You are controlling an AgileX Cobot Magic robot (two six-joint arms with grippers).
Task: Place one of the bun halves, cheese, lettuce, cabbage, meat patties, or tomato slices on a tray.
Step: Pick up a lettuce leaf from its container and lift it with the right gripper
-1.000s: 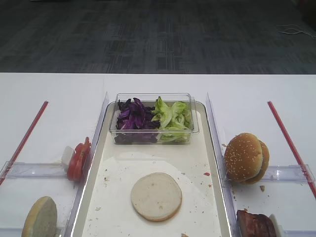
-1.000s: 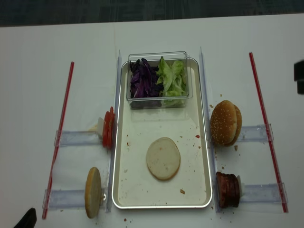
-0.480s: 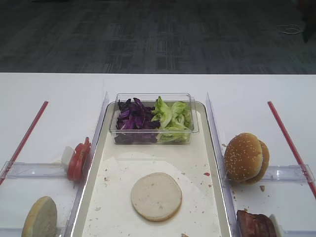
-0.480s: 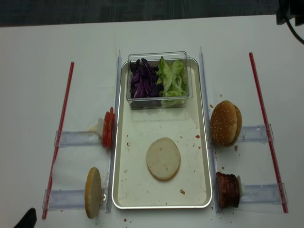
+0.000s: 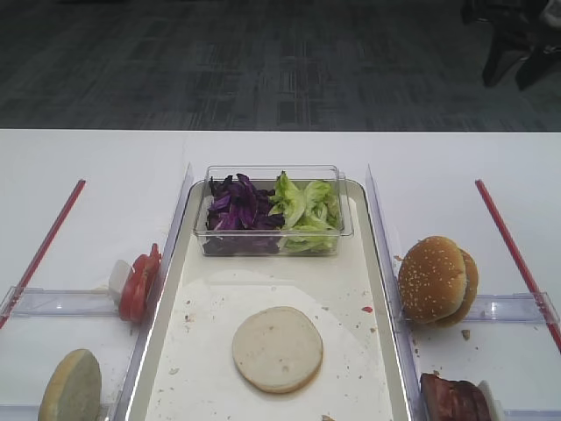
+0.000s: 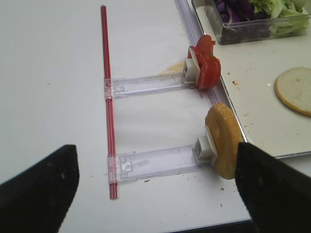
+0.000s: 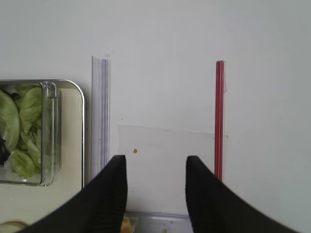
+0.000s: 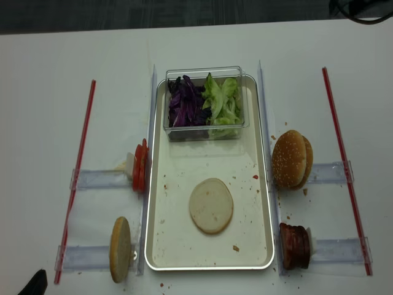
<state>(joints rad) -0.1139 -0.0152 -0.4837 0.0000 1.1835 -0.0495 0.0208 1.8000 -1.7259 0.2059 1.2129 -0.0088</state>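
Centrally, on the matte white tabletop (image 8: 49,74), the long cream tray (image 8: 252,184) with thin metallic rim, crumb-speckled. At its far end, a clear rigid plastic tub (image 8: 204,72): shredded dark purple cabbage (image 8: 184,101) on the left, crinkly light-green lettuce (image 8: 222,101) on the right. One flat, pale round bun half (image 8: 211,204) lies cut face up on the tray's near middle. Left of the tray: glossy red tomato slices (image 8: 140,167) edge-on, a tan bun half (image 8: 120,249) on edge. Right: sesame-domed bun halves (image 8: 291,159), dark glossy meat patties (image 8: 295,245). No legible writing. Right hand (image 7: 155,194) spread, empty, above bare tabletop right of the tub. Left hand (image 6: 146,187): fingers wide apart, nothing between.
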